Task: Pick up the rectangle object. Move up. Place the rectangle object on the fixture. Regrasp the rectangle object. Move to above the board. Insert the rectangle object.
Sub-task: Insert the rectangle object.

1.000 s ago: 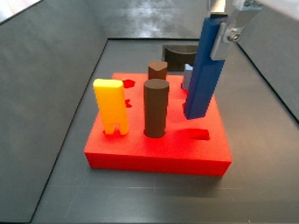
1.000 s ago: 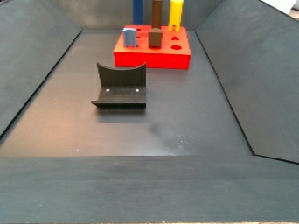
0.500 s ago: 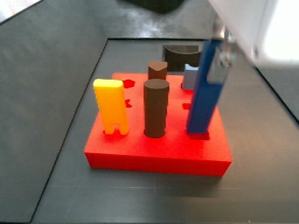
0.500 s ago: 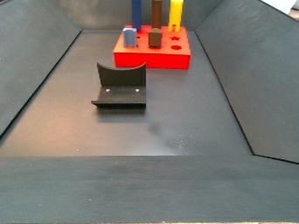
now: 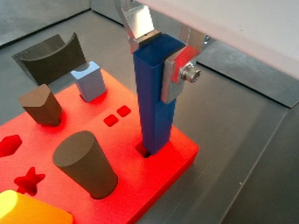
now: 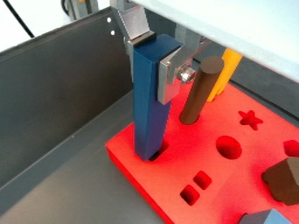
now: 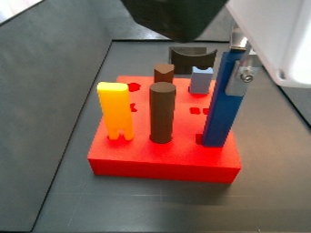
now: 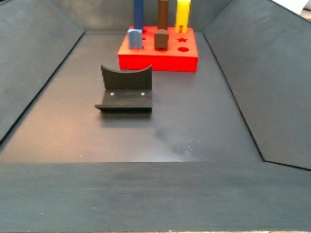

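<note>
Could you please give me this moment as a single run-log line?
phase: insert | gripper: shut on rectangle object, above board | rectangle object: upright, lower end beside board hole | fixture: bare, apart from board

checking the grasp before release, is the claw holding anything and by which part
Yes: the claw grips the rectangle object near its upper end, while its lower end is just beside a slot of the board.

Standing up straight: a tall brown cylinder point(image 7: 162, 114). Just beside it, a yellow-orange block point(image 7: 113, 109) with a little notch at its foot. Behind the tall one, a shorter brown prism point(image 7: 165, 73). Near that, a small pale grey-blue peg point(image 7: 202, 80), upright too. All around, a dark grey floor point(image 8: 183, 127) and sloping dark walls point(image 8: 243, 73).
</note>
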You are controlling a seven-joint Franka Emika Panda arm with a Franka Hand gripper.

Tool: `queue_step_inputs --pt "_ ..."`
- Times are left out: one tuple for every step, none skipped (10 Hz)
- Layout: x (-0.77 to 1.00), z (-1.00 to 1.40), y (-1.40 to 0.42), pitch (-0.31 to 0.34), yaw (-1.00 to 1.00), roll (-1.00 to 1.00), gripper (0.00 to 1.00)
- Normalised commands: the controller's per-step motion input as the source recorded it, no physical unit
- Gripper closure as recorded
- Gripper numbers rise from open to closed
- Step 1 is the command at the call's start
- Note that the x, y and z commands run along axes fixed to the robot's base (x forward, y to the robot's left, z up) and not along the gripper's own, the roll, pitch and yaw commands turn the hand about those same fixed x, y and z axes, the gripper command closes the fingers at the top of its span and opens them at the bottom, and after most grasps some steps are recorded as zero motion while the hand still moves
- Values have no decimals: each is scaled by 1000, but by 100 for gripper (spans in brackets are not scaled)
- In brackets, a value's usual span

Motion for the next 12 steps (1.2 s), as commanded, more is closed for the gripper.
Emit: queue_step_inputs --pt "-463 -77 0 -129 -94 -9 100" --pt "-340 -80 40 -137 0 -40 100" --pt "-140 -146 97 -131 0 -46 100" --pt "31 -263 17 -103 17 -37 100" --pt "309 -297 0 -99 94 -51 100" --pt "371 -300 0 -94 74 -64 100" --pt "426 -271 0 -6 106 -36 100" --pt "506 -257 0 0 151 0 100" --pt "611 -271 -3 19 131 0 100" --pt "597 -280 0 0 91 0 100" --pt "437 -309 0 0 71 0 100" --pt "254 -403 0 0 69 0 100"
